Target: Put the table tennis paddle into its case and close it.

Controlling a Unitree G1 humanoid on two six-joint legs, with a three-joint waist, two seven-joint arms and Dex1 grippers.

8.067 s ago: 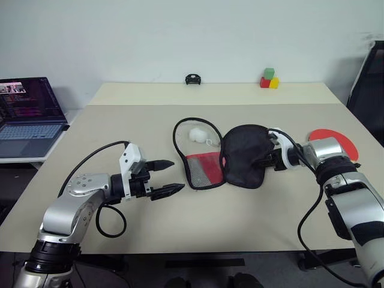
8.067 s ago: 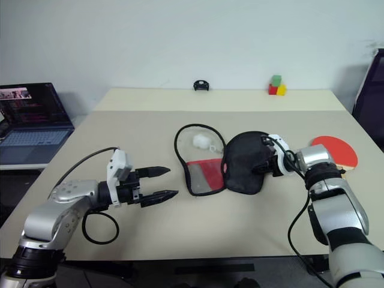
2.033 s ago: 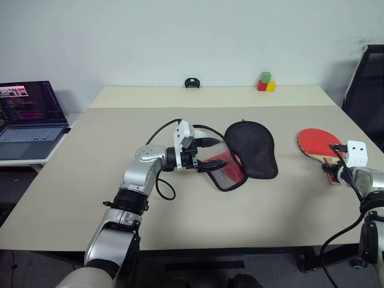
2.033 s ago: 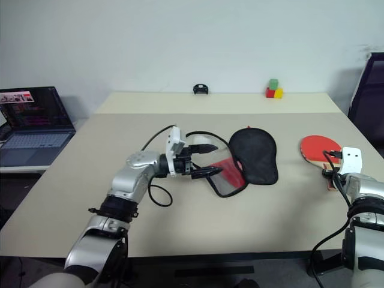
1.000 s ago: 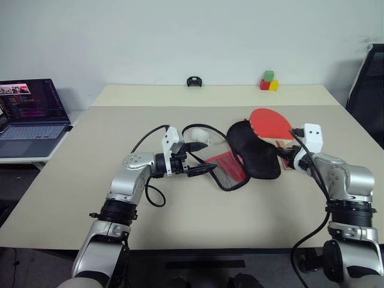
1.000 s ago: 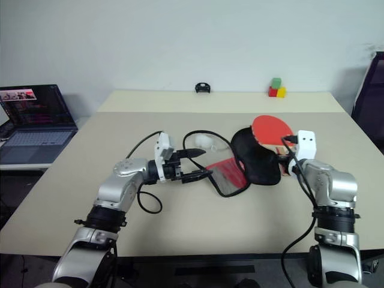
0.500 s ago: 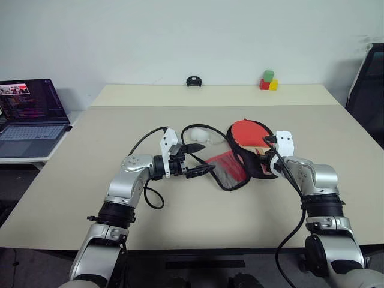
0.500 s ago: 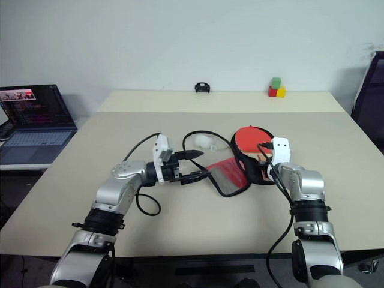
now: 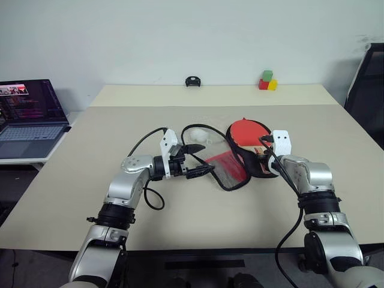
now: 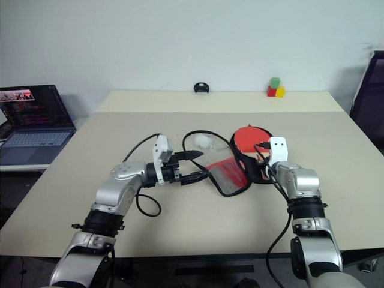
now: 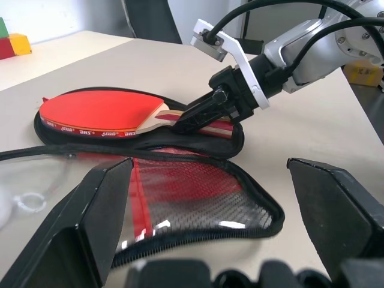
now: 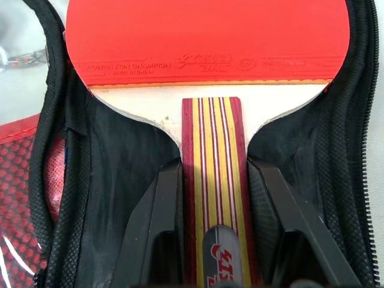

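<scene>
A: From the head, where does the table tennis paddle (image 9: 248, 131) lie?
B: One paddle, flat on the black half of the case (image 9: 251, 161), its red blade pointing away toward the far table (image 9: 180, 228) edge, its handle toward the robot. The right gripper (image 9: 264, 161) is clamped on the handle.

A: And the left wrist view?
B: The left gripper (image 11: 228, 240) stands wide apart, holding nothing, near the red mesh half (image 11: 192, 195). One case, two halves.

A: The right wrist?
B: The striped handle (image 12: 214, 198) runs straight between two black fingers (image 12: 165, 216), the blade beyond.
</scene>
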